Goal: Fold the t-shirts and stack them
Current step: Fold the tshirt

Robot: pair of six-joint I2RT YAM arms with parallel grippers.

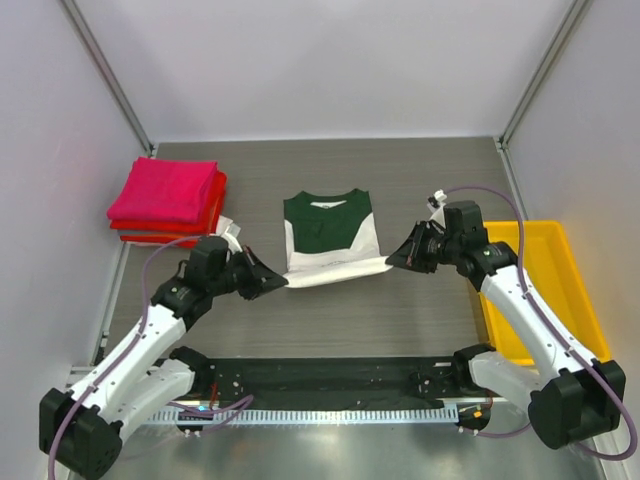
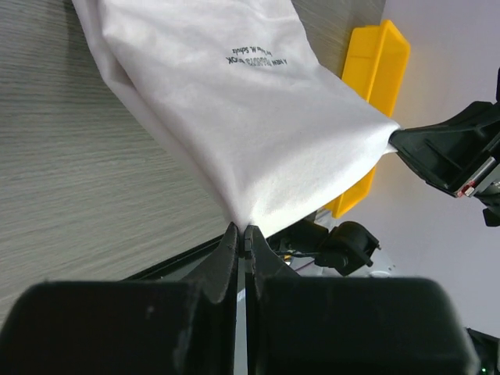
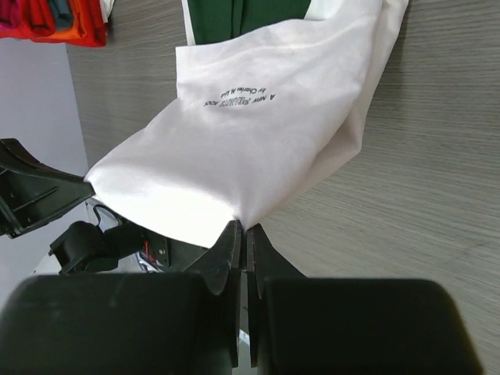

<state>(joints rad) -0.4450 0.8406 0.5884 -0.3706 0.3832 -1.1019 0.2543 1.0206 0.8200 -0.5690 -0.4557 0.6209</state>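
The cream-white t-shirt with dark green collar and sleeve parts (image 1: 330, 235) lies in the middle of the table, its near hem lifted off the wood. My left gripper (image 1: 283, 282) is shut on the hem's near left corner (image 2: 244, 215). My right gripper (image 1: 392, 261) is shut on the hem's near right corner (image 3: 244, 215). The cloth hangs taut between them, dark lettering (image 2: 256, 58) on its upper side, also in the right wrist view (image 3: 238, 100). A stack of folded magenta-pink and red t-shirts (image 1: 167, 198) sits at the far left.
A yellow plastic tray (image 1: 562, 290) stands at the right edge of the table, beside my right arm. Grey enclosure walls close in the left, back and right. A black strip runs along the near edge (image 1: 330, 378).
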